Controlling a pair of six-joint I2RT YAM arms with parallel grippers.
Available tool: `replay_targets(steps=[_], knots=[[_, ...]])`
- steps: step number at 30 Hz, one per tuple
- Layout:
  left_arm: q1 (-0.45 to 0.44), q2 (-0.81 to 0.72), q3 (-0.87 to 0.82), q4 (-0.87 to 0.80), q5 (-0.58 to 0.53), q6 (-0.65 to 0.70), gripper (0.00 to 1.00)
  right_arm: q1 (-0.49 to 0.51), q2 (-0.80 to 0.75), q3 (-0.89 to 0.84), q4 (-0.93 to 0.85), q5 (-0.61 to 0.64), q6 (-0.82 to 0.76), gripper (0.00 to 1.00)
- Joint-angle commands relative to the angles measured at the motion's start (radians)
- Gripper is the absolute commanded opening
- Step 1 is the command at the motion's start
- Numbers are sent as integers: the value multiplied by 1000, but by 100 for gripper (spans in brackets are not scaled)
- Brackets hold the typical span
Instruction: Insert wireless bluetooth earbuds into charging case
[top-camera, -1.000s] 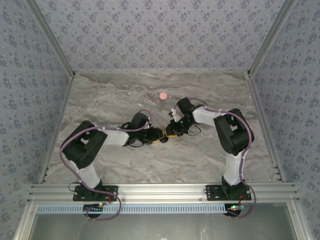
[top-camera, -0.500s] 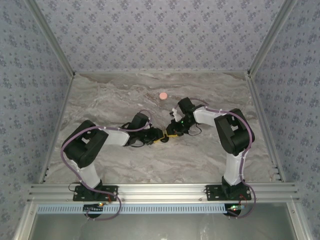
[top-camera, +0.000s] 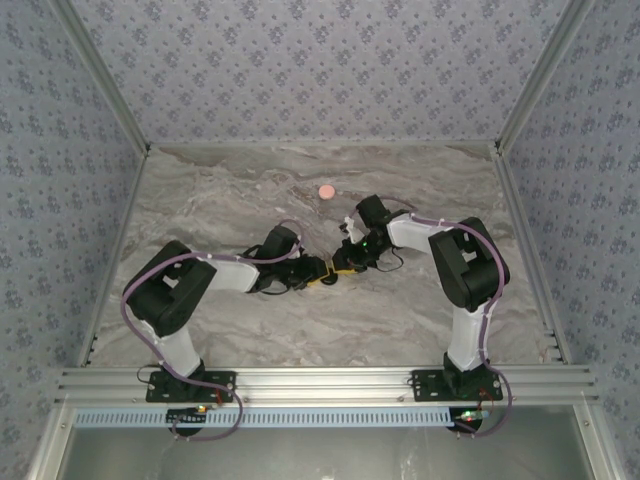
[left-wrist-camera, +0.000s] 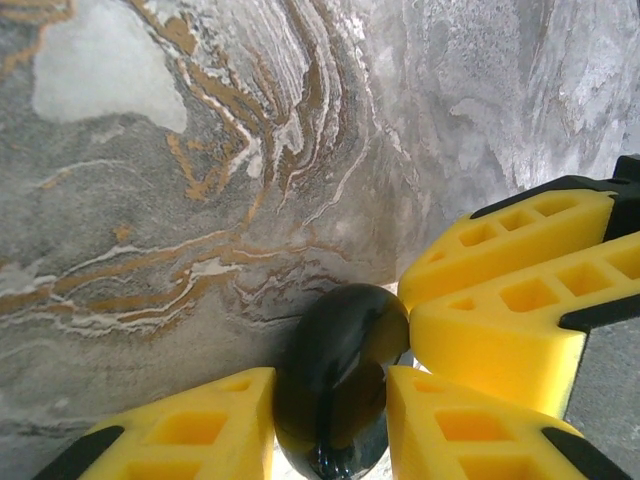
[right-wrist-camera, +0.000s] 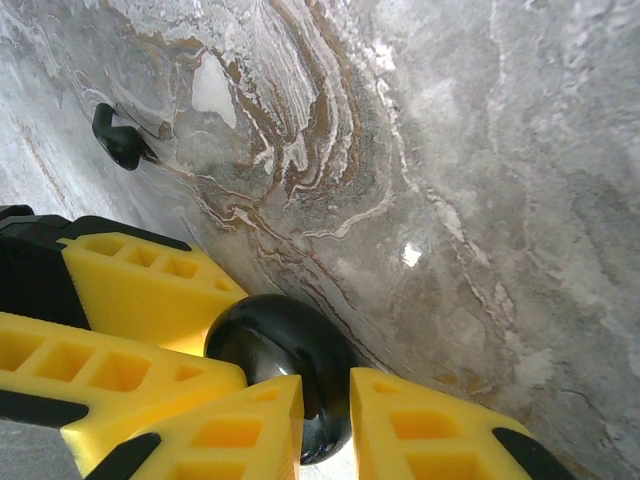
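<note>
A glossy black rounded charging case (left-wrist-camera: 340, 340) sits low over the marble table, between both grippers. My left gripper (left-wrist-camera: 330, 385) is part open around it, one yellow finger on each flank. My right gripper (right-wrist-camera: 326, 385) is shut on the same case (right-wrist-camera: 275, 340) from the opposite side. Each wrist view has the other gripper's yellow fingers (left-wrist-camera: 500, 290) pressed close beside the case. A faint seam runs around the case. One tiny black hook-shaped earbud (right-wrist-camera: 120, 138) lies loose on the table, beyond the left gripper's fingers (right-wrist-camera: 130, 290). In the top view both grippers (top-camera: 322, 272) (top-camera: 345, 262) meet at mid-table.
A small round pink piece (top-camera: 326, 191) lies on the marble table (top-camera: 220, 190) behind the grippers. Patterned walls and metal rails (top-camera: 300, 380) close in the table on all sides. Both arms fold inward toward the middle.
The right wrist has stayed still. Both grippers stay together on the case at mid-table.
</note>
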Motion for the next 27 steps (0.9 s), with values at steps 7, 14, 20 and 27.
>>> replay_targets(steps=[7, 14, 20, 27], knots=[[-19, -61, 2, 9, -14, 19, 30, -3, -6, -24, -12, 4, 18, 21], [-24, -55, 10, -18, -24, 30, 27, -7, -5, -29, -9, 0, 18, 23], [-29, -37, 17, -10, -20, 24, 31, -7, 0, -29, -1, -14, 19, 24], [-31, -17, 23, 7, -19, 7, 31, -6, 5, -27, 3, -25, 21, 24]])
